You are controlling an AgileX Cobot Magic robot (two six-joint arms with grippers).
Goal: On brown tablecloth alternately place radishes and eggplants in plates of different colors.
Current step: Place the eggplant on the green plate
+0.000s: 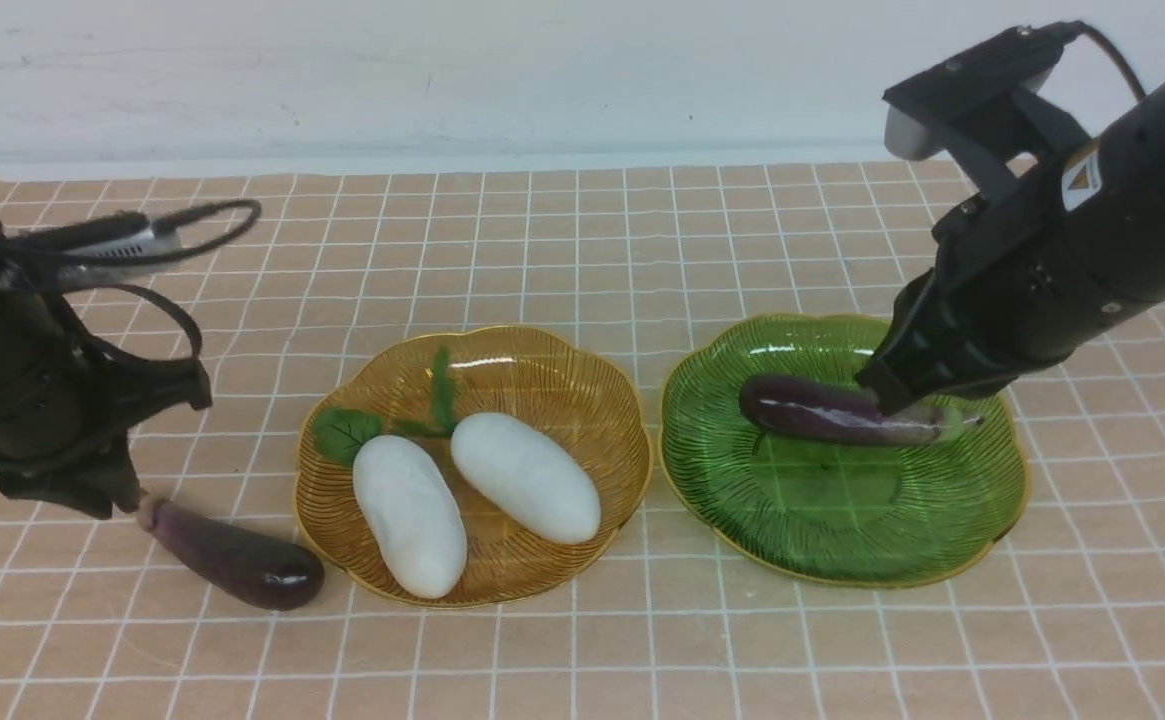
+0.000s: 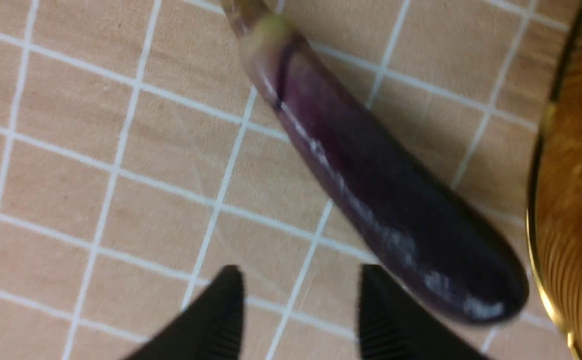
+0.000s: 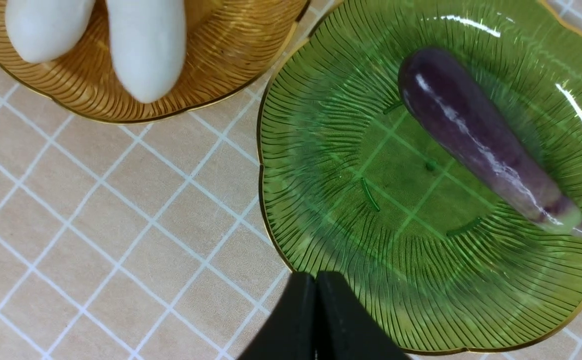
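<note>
Two radishes [image 1: 410,528] are held by amber plate [image 1: 582,365], one eggplant [image 1: 832,412] by green plate [image 1: 842,545], stem toward counter's [image 1: 582,250] right edge; left pincer [image 2: 300,280] spread, right pincer [image 3: 315,280] pressed together.

Two radishes [image 1: 409,528] [image 1: 527,490], two eggplants [image 1: 237,562] [image 1: 837,412], two plates [image 1: 562,385] [image 1: 842,510] (amber, green).

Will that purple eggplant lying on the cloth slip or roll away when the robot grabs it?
The eggplant looks glossy, with bright glints, so it may slip when squeezed. It is round and tapered, so a push would probably roll it in a curve. Being slender, it is probably light.
</note>
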